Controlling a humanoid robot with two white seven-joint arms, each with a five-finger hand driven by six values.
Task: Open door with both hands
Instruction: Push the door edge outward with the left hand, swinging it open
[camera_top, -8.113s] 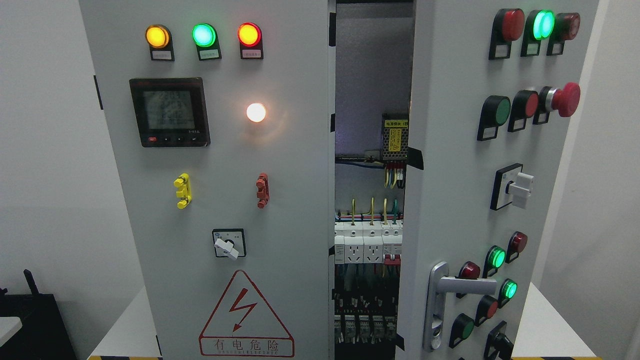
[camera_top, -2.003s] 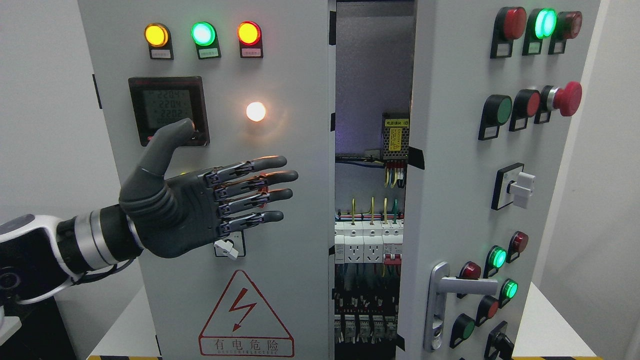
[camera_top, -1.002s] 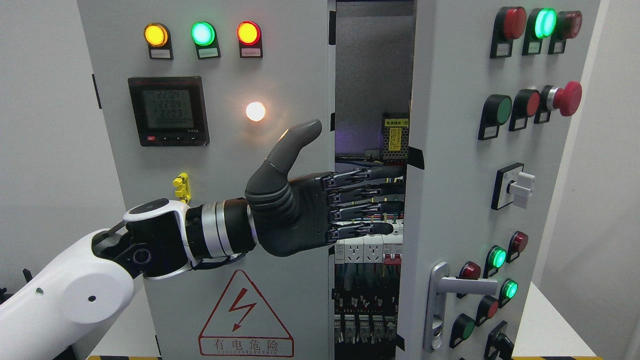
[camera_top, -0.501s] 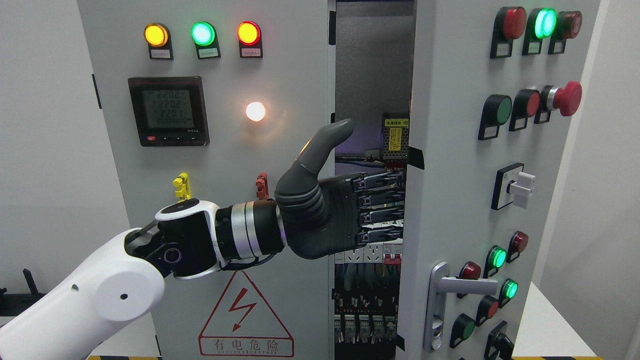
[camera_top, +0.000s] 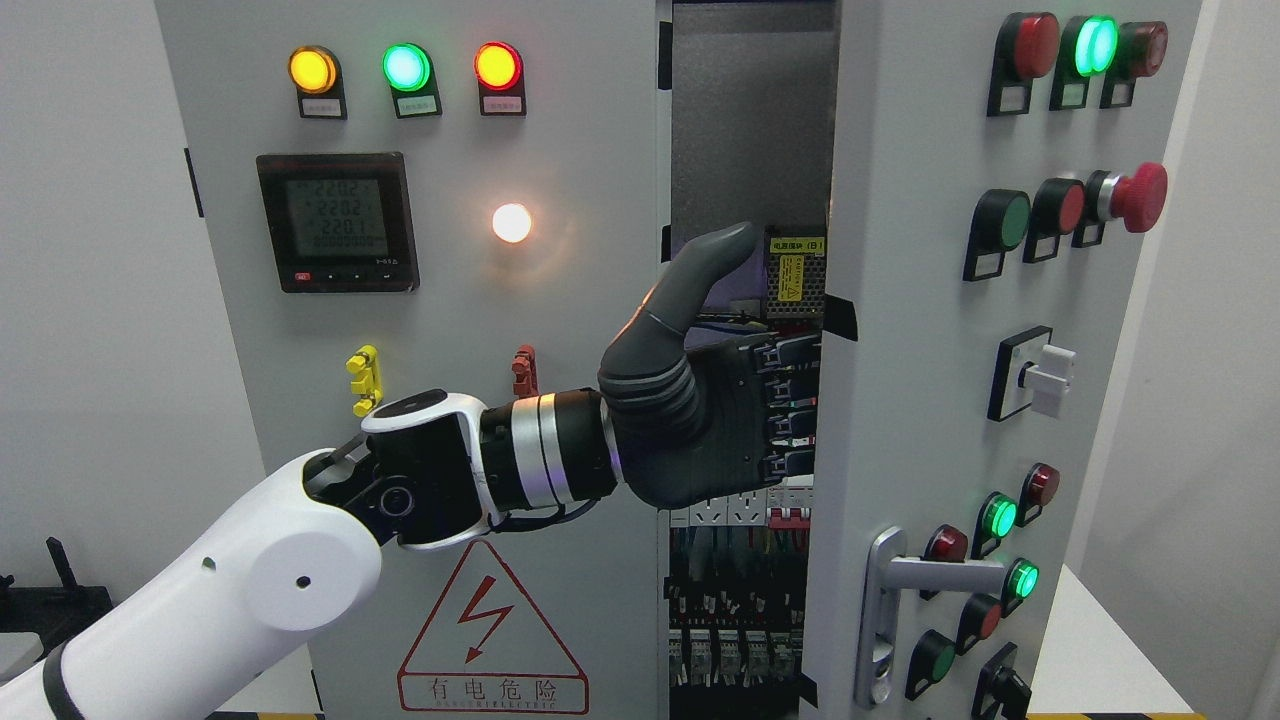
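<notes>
- The dark grey left hand (camera_top: 700, 420) reaches from the lower left into the gap between the two doors of the grey electrical cabinet (camera_top: 560, 140).
- Its four fingers (camera_top: 785, 395) pass behind the inner edge of the partly open right grey metal door (camera_top: 910, 330); their tips are hidden, so I cannot tell whether they are hooked round the edge. The thumb (camera_top: 705, 270) stands up, free of the door.
- The left grey door (camera_top: 450, 300), with lit lamps and a black digital meter (camera_top: 337, 222), is shut.
- Inside the cabinet: white sockets (camera_top: 712, 514), coloured wiring, a yellow-labelled module (camera_top: 795, 270).
- A silver lever handle (camera_top: 935, 575) sits low on the right door, untouched.
</notes>
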